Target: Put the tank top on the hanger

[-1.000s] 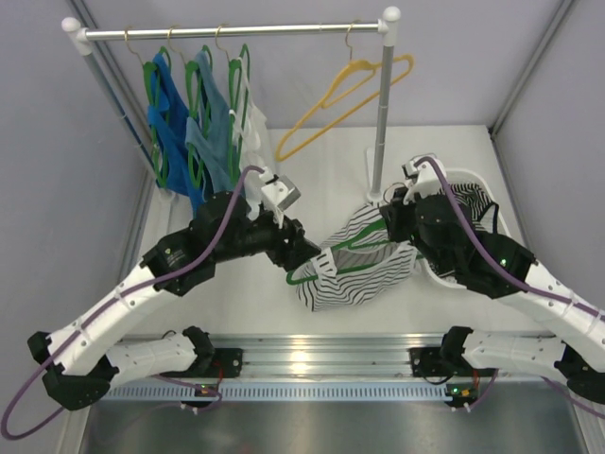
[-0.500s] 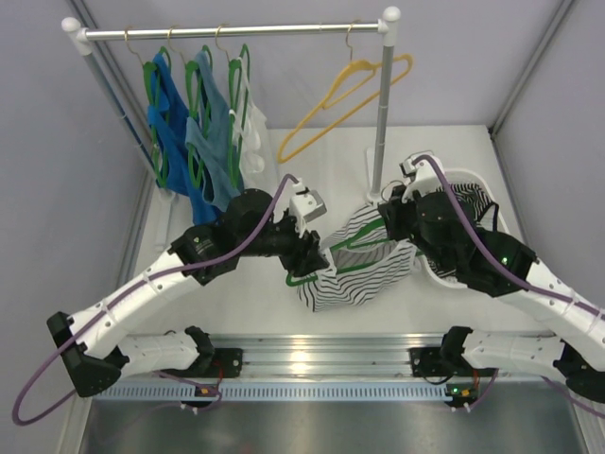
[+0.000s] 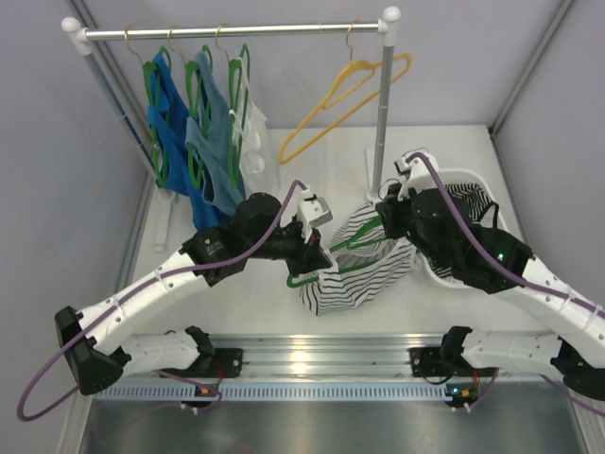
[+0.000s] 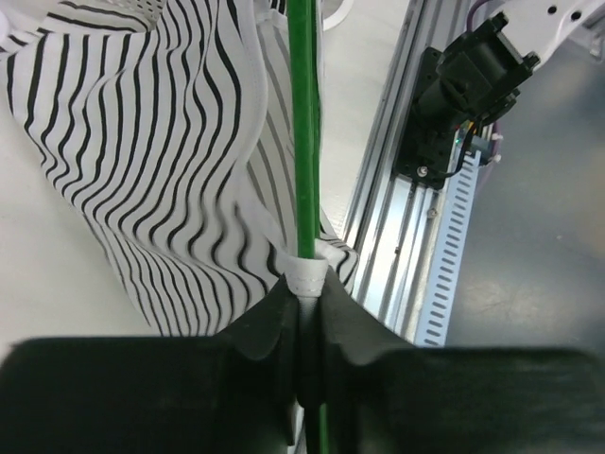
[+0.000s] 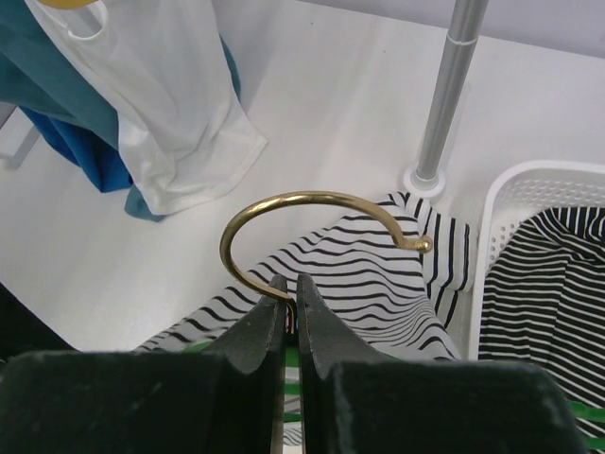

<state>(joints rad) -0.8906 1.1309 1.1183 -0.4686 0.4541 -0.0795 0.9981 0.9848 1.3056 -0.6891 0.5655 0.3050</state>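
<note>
White table (image 3: pixel 397 307), grey walls. Your left gripper (image 4: pixel 302 301) is clamped on the white edge of the tank top (image 3: pixel 357 276), right against the hanger (image 3: pixel 304 280). The tank top hangs above the table, draped over that hanger. Your right gripper (image 5: pixel 288 295) is closed on the brassy hook (image 5: pixel 284 213). A white basket (image 5: pixel 501 189) sits just right.

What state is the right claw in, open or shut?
Shut: in the right wrist view the right claw pinches the hanger at its brass hook's stem, fingers almost touching.
</note>
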